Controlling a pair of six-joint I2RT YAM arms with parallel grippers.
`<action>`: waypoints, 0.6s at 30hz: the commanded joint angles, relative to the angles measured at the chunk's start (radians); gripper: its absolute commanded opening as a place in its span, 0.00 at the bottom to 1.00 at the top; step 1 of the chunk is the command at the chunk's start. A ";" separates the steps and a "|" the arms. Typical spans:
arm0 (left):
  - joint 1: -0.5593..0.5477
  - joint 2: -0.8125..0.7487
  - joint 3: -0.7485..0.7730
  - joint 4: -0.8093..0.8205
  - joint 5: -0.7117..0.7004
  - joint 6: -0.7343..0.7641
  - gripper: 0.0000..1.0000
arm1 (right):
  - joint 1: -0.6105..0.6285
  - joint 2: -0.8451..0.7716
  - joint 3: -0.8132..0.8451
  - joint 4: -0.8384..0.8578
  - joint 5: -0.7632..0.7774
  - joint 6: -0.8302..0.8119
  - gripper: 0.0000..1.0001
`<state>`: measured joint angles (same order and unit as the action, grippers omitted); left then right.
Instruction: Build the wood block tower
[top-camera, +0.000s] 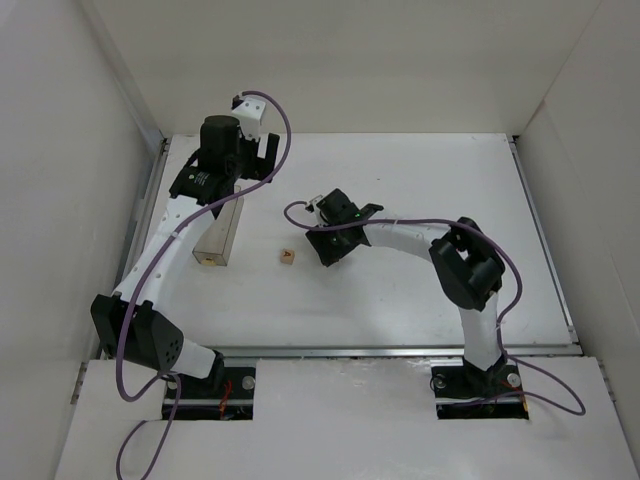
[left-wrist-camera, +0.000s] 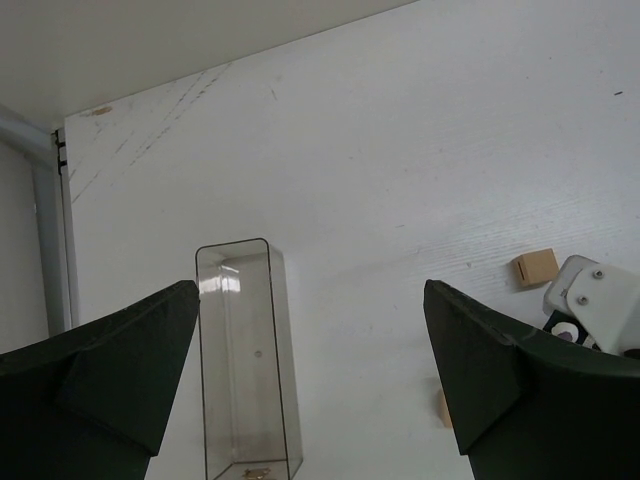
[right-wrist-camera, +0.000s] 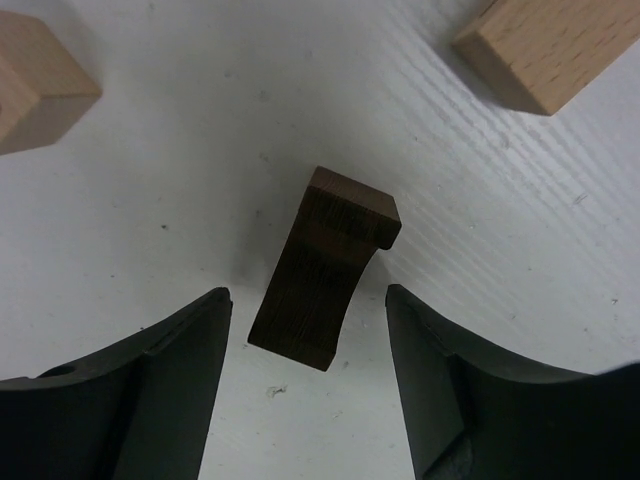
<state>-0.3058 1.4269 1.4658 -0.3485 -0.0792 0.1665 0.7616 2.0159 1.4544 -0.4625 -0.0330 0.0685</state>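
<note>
Near the middle of the surface (top-camera: 400, 290), the right tool (right-wrist-camera: 308, 300) hangs low with its fingers (right-wrist-camera: 150, 400) spread. A dark brown block (right-wrist-camera: 335, 215) stands in the gap between them, touched by neither, so nothing is grasped yet. The block looks tall and leans in the wrist view. I cannot tell whether it is 1 piece or 2 stacked. 2 tan blocks (right-wrist-camera: 545, 50) lie on the far side of it, well apart from each other. No finished tower shows in any view, so I judge the build to be at an early stage.

At the far left, the left tool (left-wrist-camera: 311, 290) hovers released and empty above a clear box (left-wrist-camera: 245, 350), which lies on the left side of the surface.

Risks, as I judge them:
- The dark brown block sits closer to 1 finger than the other. That finger would meet it first and could shove or topple it before the grip forms.
- A tall, leaning piece may twist as the fingers clamp and be lifted crooked, which would spoil its seating on another block.
- A low sweep of the right tool could knock the tan blocks away.

No brand, label or writing can be read. A reddish mark on 1 block in the overhead view is too small to make out.
</note>
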 joint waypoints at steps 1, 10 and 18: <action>-0.001 -0.023 0.018 0.028 0.013 0.005 0.93 | 0.013 0.012 0.017 -0.018 0.033 0.022 0.68; -0.001 -0.023 0.018 0.028 0.022 0.014 0.89 | 0.013 0.011 0.035 -0.027 0.042 0.011 0.06; 0.008 -0.042 -0.022 -0.030 0.308 0.244 0.75 | -0.019 -0.336 -0.170 0.204 0.003 -0.123 0.00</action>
<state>-0.3054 1.4265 1.4528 -0.3573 0.0517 0.2771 0.7582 1.9083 1.3388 -0.4171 -0.0082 0.0162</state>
